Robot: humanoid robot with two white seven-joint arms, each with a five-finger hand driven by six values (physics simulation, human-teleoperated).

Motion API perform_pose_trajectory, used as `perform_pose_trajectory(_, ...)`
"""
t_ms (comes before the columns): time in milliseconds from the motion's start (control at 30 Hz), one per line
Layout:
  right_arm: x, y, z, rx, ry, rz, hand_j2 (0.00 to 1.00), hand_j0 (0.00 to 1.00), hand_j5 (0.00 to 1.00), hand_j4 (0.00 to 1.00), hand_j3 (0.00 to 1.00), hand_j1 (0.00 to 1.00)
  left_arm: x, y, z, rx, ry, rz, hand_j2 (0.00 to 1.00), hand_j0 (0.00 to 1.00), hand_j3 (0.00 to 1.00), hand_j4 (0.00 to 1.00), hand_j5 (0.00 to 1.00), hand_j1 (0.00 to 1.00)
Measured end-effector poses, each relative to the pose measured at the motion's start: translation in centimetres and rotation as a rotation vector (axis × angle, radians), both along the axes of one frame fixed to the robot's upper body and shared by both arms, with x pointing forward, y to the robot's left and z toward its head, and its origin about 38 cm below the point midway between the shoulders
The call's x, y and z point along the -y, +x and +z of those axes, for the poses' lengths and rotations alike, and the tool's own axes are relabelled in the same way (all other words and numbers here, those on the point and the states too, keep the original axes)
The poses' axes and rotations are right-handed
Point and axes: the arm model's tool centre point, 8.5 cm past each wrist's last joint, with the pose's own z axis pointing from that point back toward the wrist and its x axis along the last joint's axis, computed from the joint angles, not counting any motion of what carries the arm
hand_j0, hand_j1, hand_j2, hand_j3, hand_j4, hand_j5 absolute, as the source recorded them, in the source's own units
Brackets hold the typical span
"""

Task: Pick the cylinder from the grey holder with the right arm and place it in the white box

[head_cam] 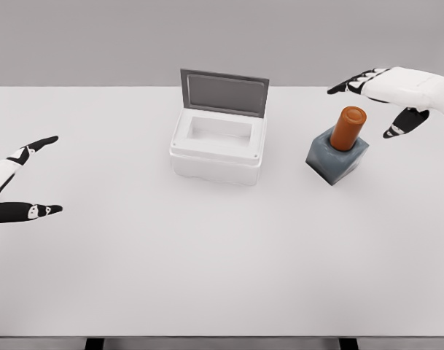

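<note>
Right hand (396, 98) fingers spread, empty, at 2 o'clock of orange rigid cylinder (348, 128) in grey block holder (337, 158). Probably light, smooth; grip exposed upper half.

From my seat the render reads bright and even, with soft, diffuse light that seems to fall from above. The counter (207, 262) is nearly white and shows no glare. I see only a faint shadow hugging the base of the white box (218, 146) and of the grey holder (337, 158). Edges stay sharp across the frame, with slight compression softness and no visible bending at the borders.
</note>
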Motion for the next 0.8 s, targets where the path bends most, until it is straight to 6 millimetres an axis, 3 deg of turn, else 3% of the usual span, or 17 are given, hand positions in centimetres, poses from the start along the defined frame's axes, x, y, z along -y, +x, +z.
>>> perform_pose_trajectory(500, -1.3, 1.3, -2.2, -0.017, -0.072, 0.078, 1.00, 1.00, 1.00, 1.00, 1.00, 1.00, 0.3, -0.2, -0.7, -0.009, -0.056, 0.011, 1.00, 1.00, 1.00, 1.00, 1.00, 1.00)
perform_pose_trajectory(667, -0.7, 1.7, -2.6, -0.024, -0.080, 0.074, 0.99, 0.99, 0.99, 0.99, 0.99, 0.99, 0.3, -0.2, -0.7, -0.009, -0.058, 0.012, 1.00, 1.00, 1.00, 1.00, 1.00, 1.00)
perform_pose_trajectory(800, -0.3, 1.9, -2.8, -0.030, -0.084, 0.073, 0.89, 0.89, 0.89, 0.89, 0.89, 0.89, 0.3, -0.6, -1.1, -0.020, -0.058, 0.012, 1.00, 1.00, 1.00, 1.00, 1.00, 1.00)
